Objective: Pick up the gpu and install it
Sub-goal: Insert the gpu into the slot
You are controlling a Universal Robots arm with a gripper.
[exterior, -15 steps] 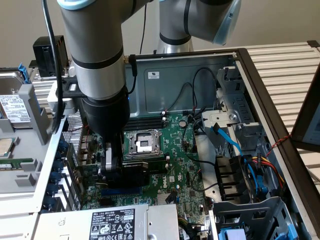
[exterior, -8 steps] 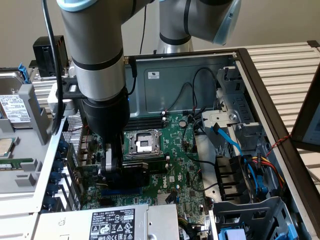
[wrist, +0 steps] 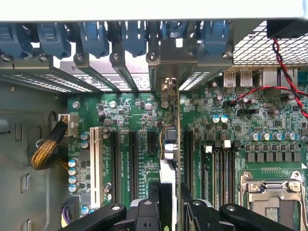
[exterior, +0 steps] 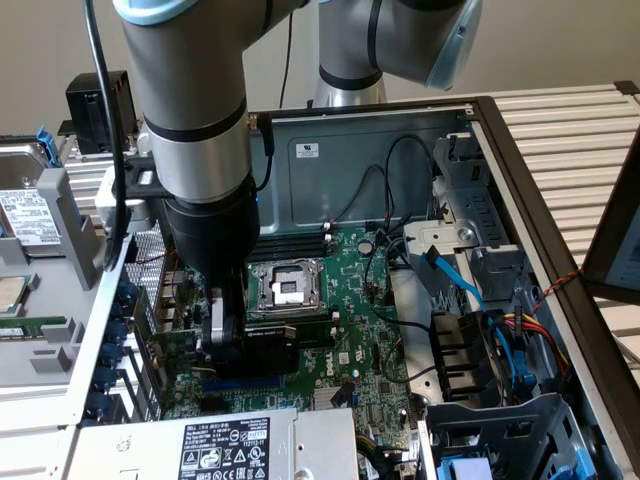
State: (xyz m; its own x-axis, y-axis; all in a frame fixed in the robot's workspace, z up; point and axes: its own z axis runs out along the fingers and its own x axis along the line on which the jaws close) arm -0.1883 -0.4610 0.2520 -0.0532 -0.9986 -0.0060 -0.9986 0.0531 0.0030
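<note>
Inside an open computer case, the arm's gripper is clamped on the gpu. The card stands on edge over the motherboard's expansion slots, its metal bracket at the rear openings beneath blue latches. RAM slots and the CPU socket crowd one side, while a braided cable lies well apart.
</note>
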